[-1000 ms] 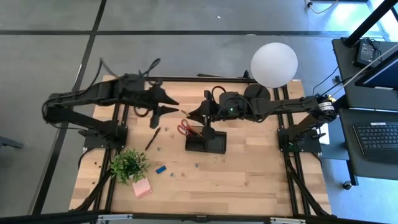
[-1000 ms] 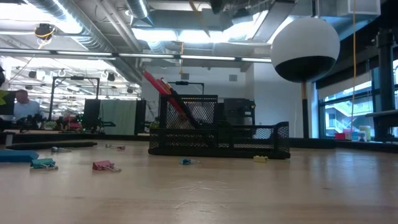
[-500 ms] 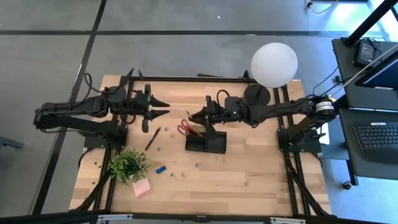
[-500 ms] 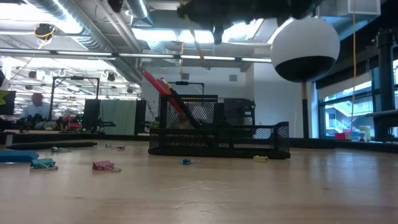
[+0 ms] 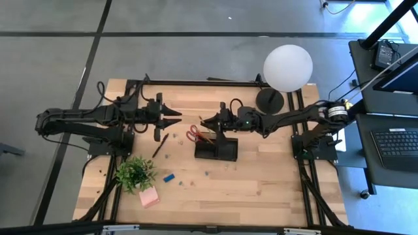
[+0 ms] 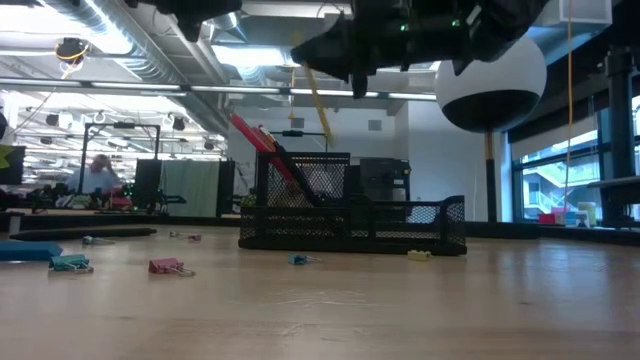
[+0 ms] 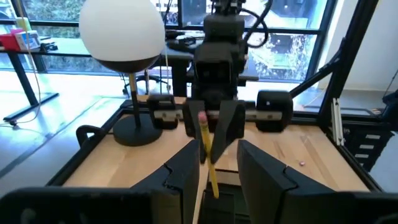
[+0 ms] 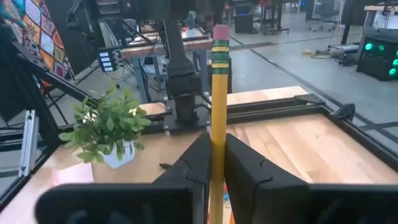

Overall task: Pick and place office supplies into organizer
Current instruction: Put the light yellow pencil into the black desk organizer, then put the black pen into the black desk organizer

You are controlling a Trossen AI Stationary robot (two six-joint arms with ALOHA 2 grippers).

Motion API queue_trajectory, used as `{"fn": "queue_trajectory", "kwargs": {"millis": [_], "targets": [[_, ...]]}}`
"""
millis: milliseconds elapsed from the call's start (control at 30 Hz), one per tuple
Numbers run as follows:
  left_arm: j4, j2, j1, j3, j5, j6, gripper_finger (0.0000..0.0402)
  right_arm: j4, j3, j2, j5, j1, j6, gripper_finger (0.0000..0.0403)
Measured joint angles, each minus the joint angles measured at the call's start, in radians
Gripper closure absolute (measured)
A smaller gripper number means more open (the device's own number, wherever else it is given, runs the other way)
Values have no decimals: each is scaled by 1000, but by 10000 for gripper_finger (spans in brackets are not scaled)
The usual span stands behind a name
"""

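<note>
The right gripper (image 8: 212,163) pinches a yellow pencil (image 8: 217,93) upright above the organizer (image 5: 217,149) at worktop centre, likely to drop it in. At nine o'clock, the left gripper (image 5: 176,117) waits, fingers parted, empty.

**What's sitting on the worktop right now**

Pale wooden plank worktop (image 5: 274,179) with a black frame. A black mesh desk organizer (image 5: 216,149) sits around the middle, and a dark pen (image 5: 160,144) lies off to its left. Front left there's a small green potted plant (image 5: 135,173), a pink sticky-note pad (image 5: 149,196) and a little blue eraser (image 5: 169,177). Tiny clips (image 6: 168,266) are scattered about. The round black lamp base (image 5: 270,100) stands at the back right.
</note>
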Motion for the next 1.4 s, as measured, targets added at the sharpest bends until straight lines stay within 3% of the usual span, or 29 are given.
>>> {"fn": "queue_trajectory", "kwargs": {"millis": [833, 1233, 1400], "targets": [[0, 1, 0, 0, 0, -8, 299, 43, 1, 205, -8, 1, 50, 354], [0, 1, 0, 0, 0, -8, 299, 60, 1, 210, -8, 1, 51, 363], [0, 1, 0, 0, 0, -8, 299, 47, 1, 151, -12, 1, 41, 364]]}}
